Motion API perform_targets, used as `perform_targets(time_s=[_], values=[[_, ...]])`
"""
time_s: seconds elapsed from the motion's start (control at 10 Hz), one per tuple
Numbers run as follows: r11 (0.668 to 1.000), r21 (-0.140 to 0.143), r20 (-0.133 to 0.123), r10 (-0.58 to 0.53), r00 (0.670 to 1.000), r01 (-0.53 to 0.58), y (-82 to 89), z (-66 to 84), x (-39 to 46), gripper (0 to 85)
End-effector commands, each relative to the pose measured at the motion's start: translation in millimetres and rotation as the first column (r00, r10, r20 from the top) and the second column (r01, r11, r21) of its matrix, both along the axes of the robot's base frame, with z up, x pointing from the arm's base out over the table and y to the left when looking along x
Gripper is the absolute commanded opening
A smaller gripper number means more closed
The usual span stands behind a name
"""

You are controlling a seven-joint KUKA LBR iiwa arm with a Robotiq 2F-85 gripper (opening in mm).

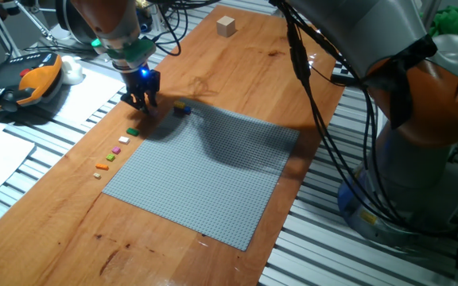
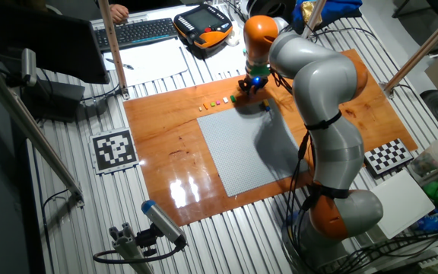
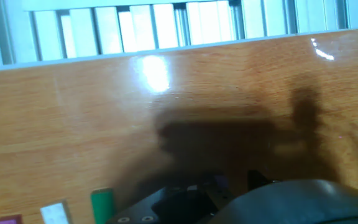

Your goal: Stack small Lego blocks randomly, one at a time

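Several small Lego blocks (image 1: 122,141) lie beside jaws.

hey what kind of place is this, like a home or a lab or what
Most likely a robotics lab. The wooden board lies on a slotted aluminium table, printed marker and checkerboard cards sit beside it, and a teach pendant and keyboard lie at the back.

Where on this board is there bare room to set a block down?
Free: most of the grey baseplate, and the wood between it and the wooden cube. Crowded: the baseplate's corner by the gripper, the loose Lego blocks in a row there.
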State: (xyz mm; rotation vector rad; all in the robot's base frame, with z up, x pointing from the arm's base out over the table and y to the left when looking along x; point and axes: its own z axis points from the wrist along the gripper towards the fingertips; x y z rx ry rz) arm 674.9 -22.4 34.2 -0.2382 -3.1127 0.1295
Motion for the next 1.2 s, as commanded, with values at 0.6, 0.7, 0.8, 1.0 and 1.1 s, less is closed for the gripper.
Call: perform_targets(time_s=[0.6, 0.7, 0.8, 1.0, 1.1], values=[[1.000, 0.011, -0.005, 0.000, 1.000, 0.000, -0.4, -2.8, -0.1, 17.0], [1.000, 0.012, -0.005, 0.000, 1.000, 0.000, -0.4, -3.0, 0.0, 17.0], [1.000, 0.012, -0.005, 0.000, 1.000, 0.000, -0.5, -3.4, 0.1, 17.0], [1.000, 0.011, -0.007, 0.004, 1.000, -0.004, -0.8, -3.5, 0.4, 34.0], [1.000, 0.008, -0.009, 0.007, 1.000, -0.007, -1.1, -3.1, 0.6, 34.0]])
